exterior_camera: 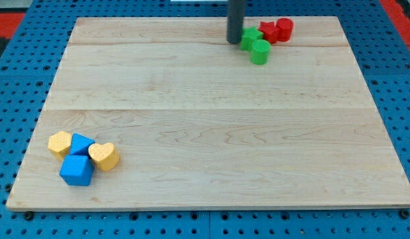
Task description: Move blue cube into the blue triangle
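Observation:
The blue cube [76,170] lies near the board's bottom left corner. The blue triangle [81,144] sits just above it, touching it, between a yellow hexagon-like block [59,143] on its left and a yellow heart [104,156] on its right. My tip [234,41] is far away at the view's top, right of centre, just left of a green block [250,38]. It stands far up and right of the blue cube.
Beside my tip are a green cylinder [260,51], a red star-like block [269,32] and a red cylinder [284,28]. The wooden board [211,119] rests on a blue pegboard [19,66].

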You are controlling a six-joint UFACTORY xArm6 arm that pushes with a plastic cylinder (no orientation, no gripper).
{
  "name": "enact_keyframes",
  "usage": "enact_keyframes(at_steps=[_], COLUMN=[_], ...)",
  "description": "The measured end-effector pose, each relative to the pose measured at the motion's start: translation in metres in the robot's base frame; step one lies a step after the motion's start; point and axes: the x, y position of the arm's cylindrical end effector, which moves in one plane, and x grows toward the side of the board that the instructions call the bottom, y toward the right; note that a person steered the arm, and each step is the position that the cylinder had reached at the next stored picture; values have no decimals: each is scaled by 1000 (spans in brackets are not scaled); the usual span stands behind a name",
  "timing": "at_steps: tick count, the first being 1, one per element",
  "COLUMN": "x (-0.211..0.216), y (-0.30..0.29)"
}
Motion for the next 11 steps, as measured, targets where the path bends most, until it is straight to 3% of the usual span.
enact_keyframes(at_steps=[1, 3, 6, 7, 10, 11], x=[-2, -22, -21, 5, 141, 194], y=[0, -81, -92, -77, -33, -58])
